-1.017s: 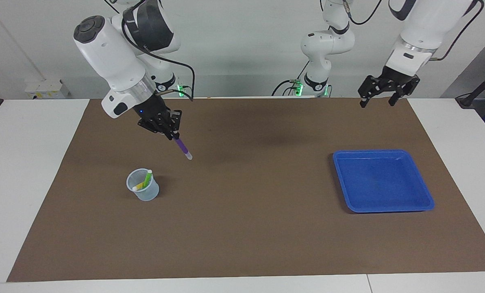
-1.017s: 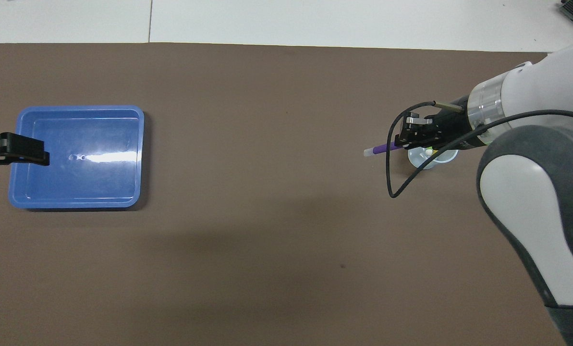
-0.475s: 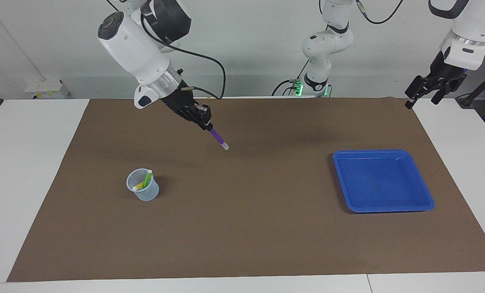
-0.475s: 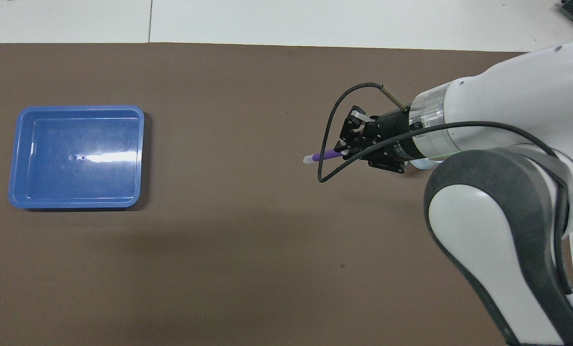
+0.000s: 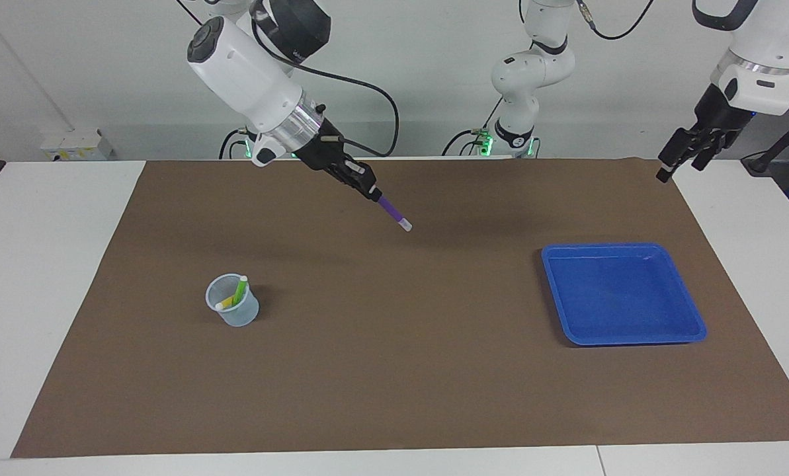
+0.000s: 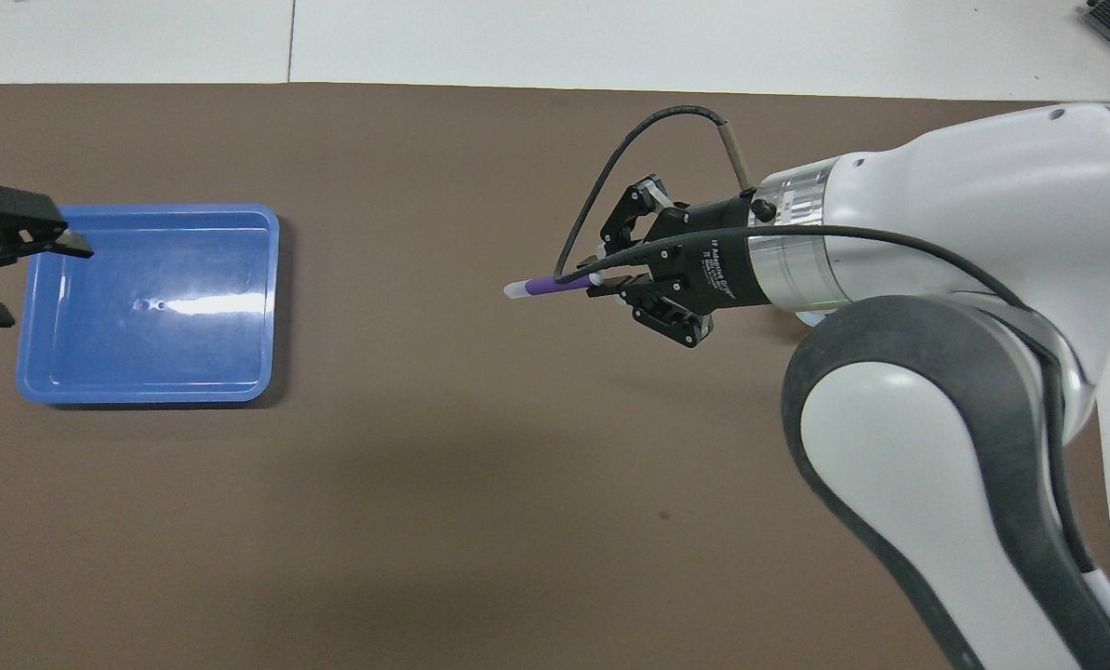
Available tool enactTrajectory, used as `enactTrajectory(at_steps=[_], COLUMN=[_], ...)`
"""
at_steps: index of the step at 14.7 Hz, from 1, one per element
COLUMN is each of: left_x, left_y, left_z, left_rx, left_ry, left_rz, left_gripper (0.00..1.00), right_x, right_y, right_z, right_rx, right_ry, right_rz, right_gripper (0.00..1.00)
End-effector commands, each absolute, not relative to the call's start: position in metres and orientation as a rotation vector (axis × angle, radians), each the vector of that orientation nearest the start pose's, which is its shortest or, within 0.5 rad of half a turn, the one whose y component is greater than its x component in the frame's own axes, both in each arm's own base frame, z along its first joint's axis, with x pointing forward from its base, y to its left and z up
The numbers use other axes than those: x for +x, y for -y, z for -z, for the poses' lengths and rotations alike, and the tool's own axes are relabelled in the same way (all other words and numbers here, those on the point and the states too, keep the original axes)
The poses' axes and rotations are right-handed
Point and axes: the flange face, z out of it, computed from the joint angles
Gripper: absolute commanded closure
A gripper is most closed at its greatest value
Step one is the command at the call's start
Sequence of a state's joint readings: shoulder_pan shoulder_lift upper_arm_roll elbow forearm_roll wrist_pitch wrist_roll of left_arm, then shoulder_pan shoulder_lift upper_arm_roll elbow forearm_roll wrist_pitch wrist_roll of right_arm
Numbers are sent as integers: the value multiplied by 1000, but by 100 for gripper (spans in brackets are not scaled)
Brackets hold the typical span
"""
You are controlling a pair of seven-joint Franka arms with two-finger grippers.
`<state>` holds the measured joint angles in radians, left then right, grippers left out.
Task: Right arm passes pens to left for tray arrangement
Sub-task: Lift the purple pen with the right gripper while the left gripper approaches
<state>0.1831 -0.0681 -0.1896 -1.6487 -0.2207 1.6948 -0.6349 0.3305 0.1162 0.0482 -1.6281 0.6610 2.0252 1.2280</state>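
While my right pincer (image 5: 372, 192) hangs in the upper middle of the facing view, over the brown mat (image 5: 394, 370) on the worktop, its fingertips are clamped on the purple pen (image 5: 392, 212). That pen slants down out of the grip, its whitish end lowest and pointing toward the blue tray (image 5: 695, 317); from overhead it juts out of the pincer toward the left of the frame, just above the frame's centre.

My left pincer (image 5: 680, 158) is raised at the upper right edge of the facing view, fingers spread apart and holding nothing; in the overhead view it sits at the left edge of the frame, over the tray's outer rim.

Farther out, the tray lies flat at the right of the facing view, with nothing in it. Toward the lower left of that frame stands the small translucent cup (image 5: 242, 316), and leaning inside it are the green pen (image 5: 240, 290) and the yellow pen (image 5: 225, 303), whitish ends up.
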Motion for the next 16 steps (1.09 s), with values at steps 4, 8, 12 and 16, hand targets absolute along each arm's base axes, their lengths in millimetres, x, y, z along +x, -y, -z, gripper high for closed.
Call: enactTrajectory(at_steps=[4,8,12,16], left_x=[535,545,549,548], left_y=[42,58,97,119], left_z=[-605,-603,-584,-573], left_rx=[-3159,-2845,-2655,-2413], left_ry=[1817,2469,2808,3015], left_rz=[-273,-480,-644,-812], left_gripper=[9,8,9,9], right_x=[578,576,578,572], right_y=[-292,-318,-323,-334], right_z=[-576,-568,-555,-548], right_rx=[-1874,-1806,-1794,-1812], right_ry=[-1372,-1431,-1472,-1470], right_rz=[-488,-494,-514,-532], right_gripper=[100,100,100,100])
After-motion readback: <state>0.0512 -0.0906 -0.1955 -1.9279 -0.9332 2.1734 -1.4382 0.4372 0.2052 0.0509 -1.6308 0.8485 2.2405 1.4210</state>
